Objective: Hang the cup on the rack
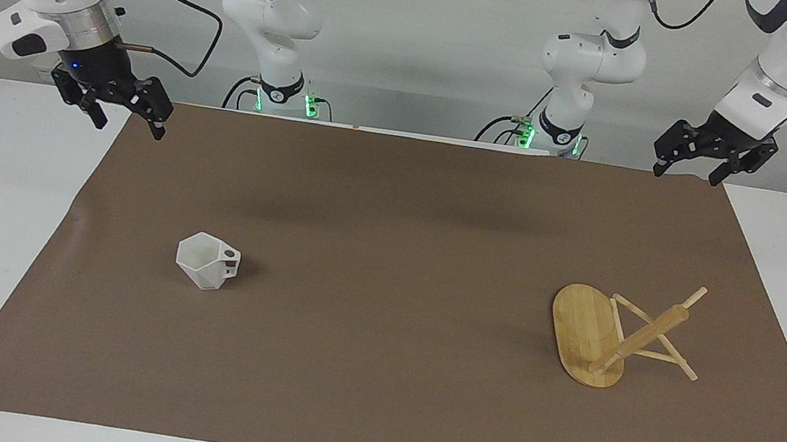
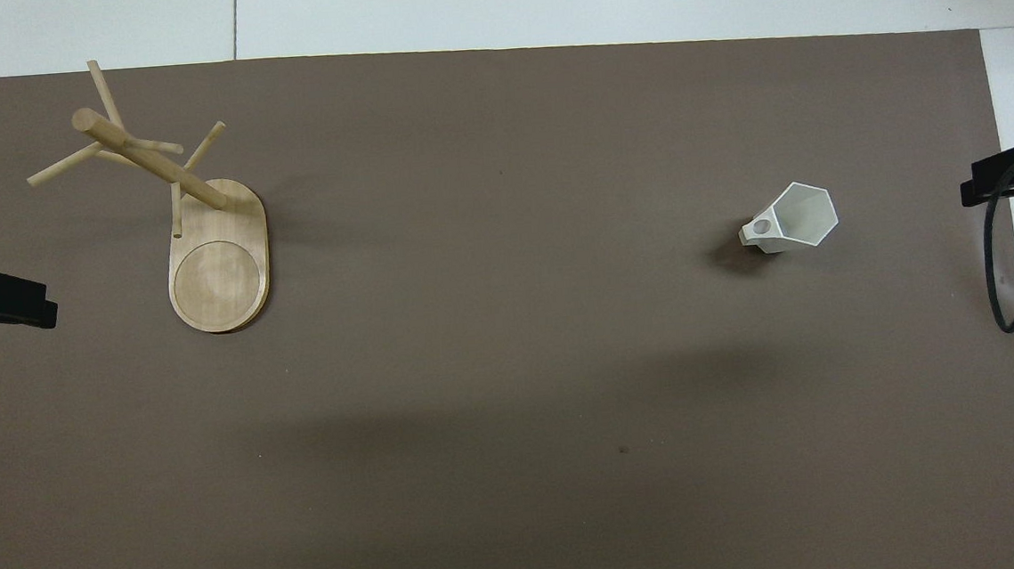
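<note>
nothing of the task is done yet, as far as the pictures show: the cup [image 1: 207, 260] is not hung and neither arm has touched it, so grasping, carrying and hooking are all left.

taking the rack [image 1: 595, 337] as landmark and going from the robots outward. nearest the robots, both grippers hang in the air at the edge of the brown mat [image 1: 370, 400], well apart from the rack. the left gripper [image 1: 691, 163] is over the mat's side edge at the rack's own end of the table, its wrist bent so the black fingers point down; the jaws stand wide and hold nothing. the right gripper [image 1: 125, 111] is over the mat's side edge at the other end, well apart from the rack, also pointing down, with jaws wide and empty. both arms look to be waiting.

farther out, the rack stands on the mat toward the left arm's end, oval base flat, round post up, thin pegs sticking out bare. the cup sits at about the same distance from the robots as the rack, well apart from it, toward the right arm's end. it rests mouth up on the mat, and its blocky handle with the round hole faces toward the rack.

my judgement: the right arm is better placed to fetch the cup.
</note>
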### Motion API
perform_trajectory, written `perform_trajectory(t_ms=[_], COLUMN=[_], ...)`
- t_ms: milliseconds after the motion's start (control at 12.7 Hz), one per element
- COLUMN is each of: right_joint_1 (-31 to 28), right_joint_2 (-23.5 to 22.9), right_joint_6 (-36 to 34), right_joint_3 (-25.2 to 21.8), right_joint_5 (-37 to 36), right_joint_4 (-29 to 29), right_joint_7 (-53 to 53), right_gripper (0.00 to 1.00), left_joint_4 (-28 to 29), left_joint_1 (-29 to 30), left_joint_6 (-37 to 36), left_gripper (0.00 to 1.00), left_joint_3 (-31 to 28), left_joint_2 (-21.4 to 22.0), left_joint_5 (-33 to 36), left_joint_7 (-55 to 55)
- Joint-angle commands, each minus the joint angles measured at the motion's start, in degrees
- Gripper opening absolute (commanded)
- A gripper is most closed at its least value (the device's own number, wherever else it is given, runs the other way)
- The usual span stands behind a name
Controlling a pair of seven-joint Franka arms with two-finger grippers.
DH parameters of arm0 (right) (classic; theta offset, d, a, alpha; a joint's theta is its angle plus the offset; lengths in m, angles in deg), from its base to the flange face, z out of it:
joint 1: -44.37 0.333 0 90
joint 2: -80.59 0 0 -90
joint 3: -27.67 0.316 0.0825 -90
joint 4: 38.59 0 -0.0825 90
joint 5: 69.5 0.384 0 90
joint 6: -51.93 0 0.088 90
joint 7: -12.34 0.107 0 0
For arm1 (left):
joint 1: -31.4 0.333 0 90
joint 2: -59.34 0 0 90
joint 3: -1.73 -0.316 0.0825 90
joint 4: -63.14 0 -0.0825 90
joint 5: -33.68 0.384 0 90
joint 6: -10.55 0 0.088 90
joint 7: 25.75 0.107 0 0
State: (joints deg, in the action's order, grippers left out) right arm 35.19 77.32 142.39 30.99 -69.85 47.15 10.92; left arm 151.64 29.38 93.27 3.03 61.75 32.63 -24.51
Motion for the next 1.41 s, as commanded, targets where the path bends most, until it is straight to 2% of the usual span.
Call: perform_trajectory(t_ms=[0,942,1335], right_joint_1=[-0.40,-0.31,-0.31], right_joint_2=[0.90,1.69,2.57], right_joint_6=[0.60,0.78,4.81], right_joint_3=[0.29,0.20,0.29], right_joint_5=[-1.23,-1.06,-0.97], right_joint_4=[1.18,3.02,5.84], right_joint_7=[-1.04,-1.21,-1.30], right_gripper=[1.00,1.00,1.00], left_joint_4=[2.38,3.17,3.17], left_joint_1=[0.61,0.79,0.87], left_joint_6=[1.31,2.27,2.45], left_gripper=[1.00,1.00,1.00], left_joint_3=[0.46,0.54,0.54], left_joint_2=[1.90,2.25,2.25], left_joint_5=[1.14,1.14,1.14], left_joint_7=[0.87,0.69,0.43])
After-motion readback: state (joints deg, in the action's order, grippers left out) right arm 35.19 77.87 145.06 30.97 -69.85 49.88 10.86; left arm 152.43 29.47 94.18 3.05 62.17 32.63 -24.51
